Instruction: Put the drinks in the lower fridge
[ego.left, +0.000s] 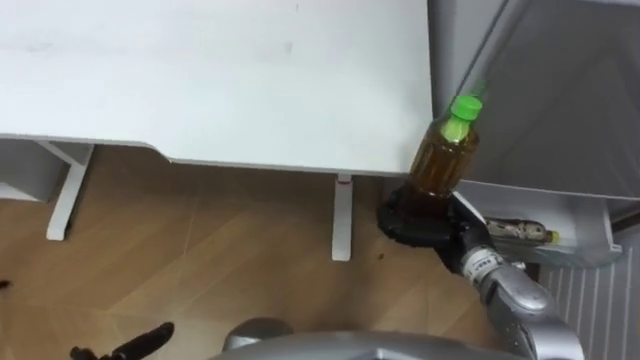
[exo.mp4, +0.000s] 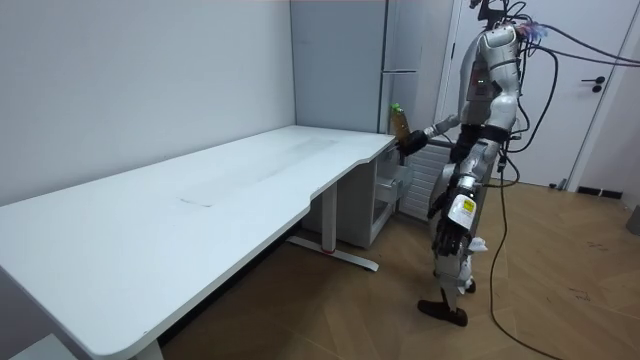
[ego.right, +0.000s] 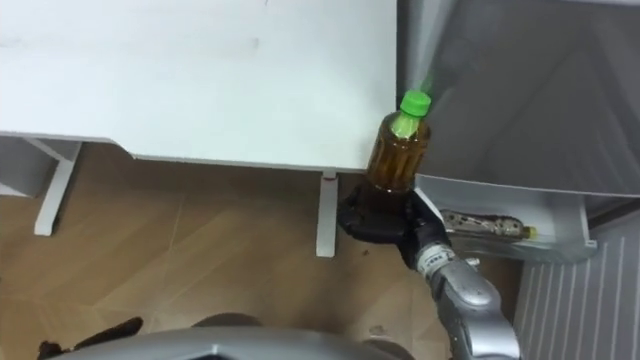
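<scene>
Fingers (ego.left: 396, 221) of our right hand (ego.left: 428, 228) wrap the bottle (ego.left: 444, 160) low, keeping it upright beside the counter (ego.left: 250, 80), ready, we judge, for the fridge (exo.mp4: 335, 70).

- The desk (ego.left: 250, 70) corner sits just left of the held bottle (ego.left: 447, 150), with the desk leg (ego.left: 342, 215) below it.
- To the right, the fridge shelf (ego.left: 570, 210) contains 1 lying bottle (ego.left: 520, 233).
- The floor (ego.left: 200, 270) under the desk is open.

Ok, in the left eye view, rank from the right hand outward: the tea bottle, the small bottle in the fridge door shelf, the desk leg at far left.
1. Tea bottle: held in the right hand.
2. Small bottle: lying in the door shelf, just right of the hand.
3. Desk leg: far left.
</scene>
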